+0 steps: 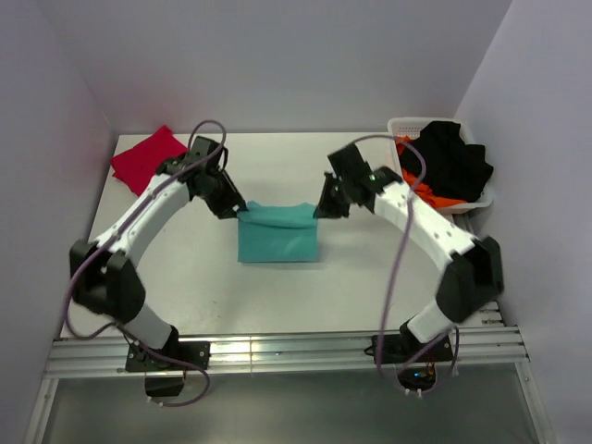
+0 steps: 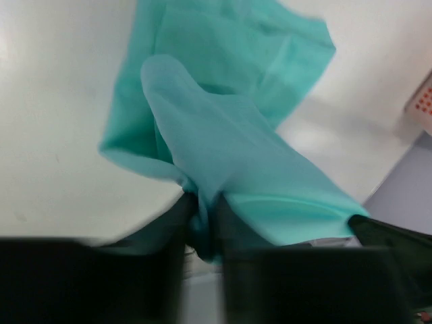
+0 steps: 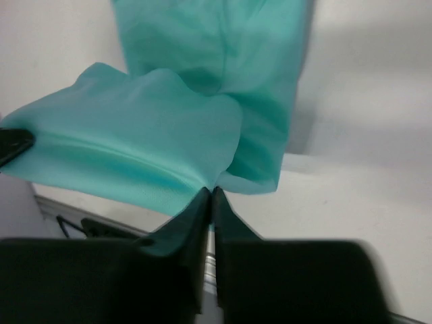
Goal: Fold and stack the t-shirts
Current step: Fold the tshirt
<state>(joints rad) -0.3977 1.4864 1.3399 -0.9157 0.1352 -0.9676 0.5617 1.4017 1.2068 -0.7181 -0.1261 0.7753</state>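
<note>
So the teal shirt (image 1: 277,242) sits mid-table, well to the left of the basket (image 1: 400,125), and it looks folded down to a rough rectangle. Its near part lies flat on the table (image 1: 370,277). The far edge is picked up at both corners and sags a bit in the middle.

The left gripper (image 1: 239,211) is on the corner farther from the basket. In the left wrist view its fingers (image 2: 177,233) are nearly together with a bunch of teal cloth squeezed between them, so it's a narrow pinch holding the shirt. The right gripper (image 1: 321,211) has the corner nearer the basket. Its jaws are pressed tight on the hem, and the cloth drapes away from the tips.

The red shirt (image 1: 146,159) is way over on the opposite side from the basket, at the far left corner of the table. It's lying there as a flat diamond-ish patch with neither arm touching it.

The basket itself is white, pushed up by the right wall, and has a black cloth (image 1: 453,162) heaped in it. An orange cloth (image 1: 435,196) pokes out from underneath on the near side.
</note>
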